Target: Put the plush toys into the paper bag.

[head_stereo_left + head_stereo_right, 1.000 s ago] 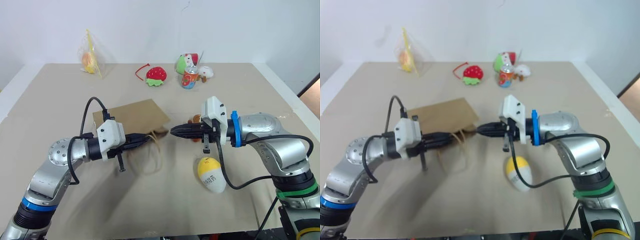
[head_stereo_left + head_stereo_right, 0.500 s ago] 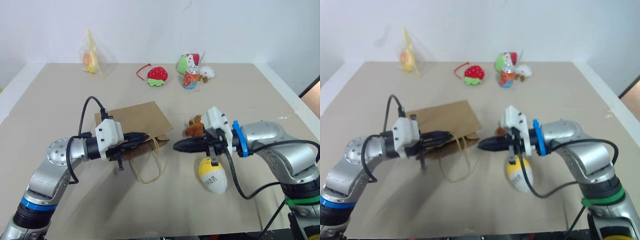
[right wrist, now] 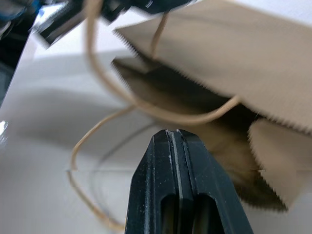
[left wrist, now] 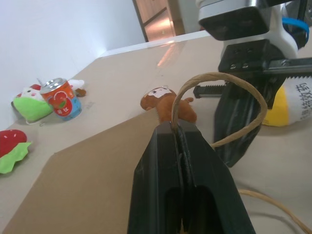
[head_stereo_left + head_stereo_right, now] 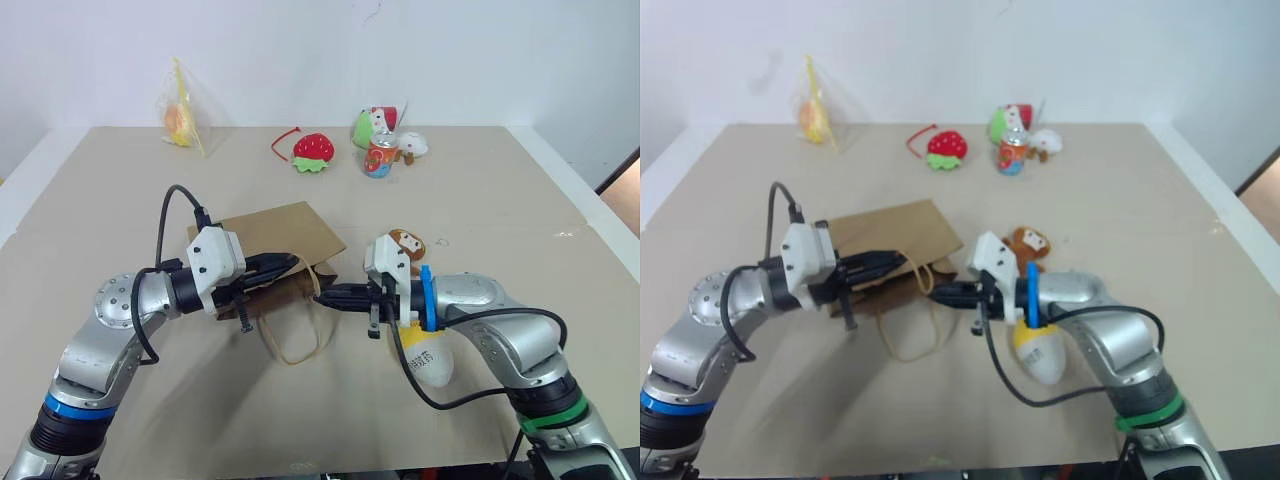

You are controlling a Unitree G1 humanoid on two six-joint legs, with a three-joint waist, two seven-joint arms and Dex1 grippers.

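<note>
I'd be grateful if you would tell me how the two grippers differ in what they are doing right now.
The left gripper is shut on a cord handle of the paper bag, lifting its upper edge; the right gripper is shut on nothing. The left one sits over the bag's mouth, while the right one points at the opening from the other side. Both lie roughly level, tips facing each other.

Both head cameras look forward and down from above the arms, taking in the whole worktop (image 5: 480, 180) to the far wall. The left wrist camera sits close behind its tool (image 4: 181, 141), looking level across the paper bag (image 4: 92, 180) (toward the right arm). The right wrist camera looks close into that bag's mouth, shared with the head views.
</note>
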